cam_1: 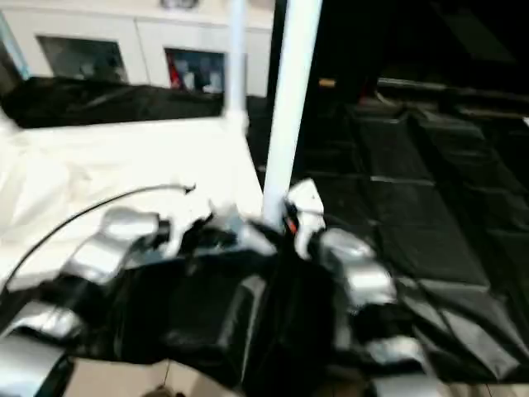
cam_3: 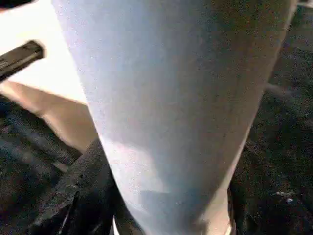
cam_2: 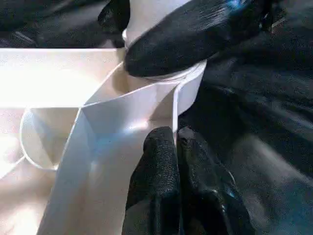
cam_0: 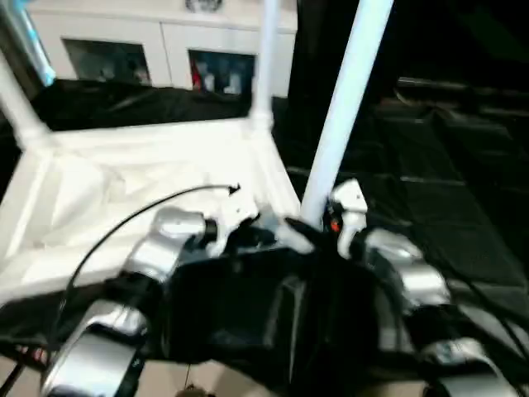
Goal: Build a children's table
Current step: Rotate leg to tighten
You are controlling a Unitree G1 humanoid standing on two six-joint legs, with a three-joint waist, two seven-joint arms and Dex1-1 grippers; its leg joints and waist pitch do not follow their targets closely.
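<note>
Black cloth (cam_0: 446, 190): covers the work surface under and around everything, creased, running off to my right.

White cabinet (cam_0: 165, 41): stands along the far edge, glass-fronted compartments with small coloured items behind the panes.

Table top (cam_0: 124, 190): white plastic, lying upside down on the black cloth ahead of me and to my left, ribbed underside facing up. Round sockets sit at the corners.

Near leg (cam_0: 347, 99): long white tube, standing up out of the near right corner socket (cam_2: 188, 81), leaning slightly to the right. It rises just in front of my right wrist.

Far leg (cam_0: 266, 58): white tube, upright in the far right corner socket.

Third leg (cam_0: 18, 107): white tube at the far left corner, tilted outward.

My forearms (cam_0: 157, 248): silver, reaching in from the near edge, one either side of the near corner.

My right gripper (cam_3: 166, 205): partly open, one black finger on each side of the near leg close to its base, just above the socket rim. Both fingers lie against the tube; I cannot tell how firmly they press.

My left gripper (cam_2: 176, 142): two black fingers pinched together on the thin upright wall (cam_2: 146, 105) of the table top, just beside the near corner socket.

Black cable (cam_0: 157, 203): loops from my left arm across the table top.
</note>
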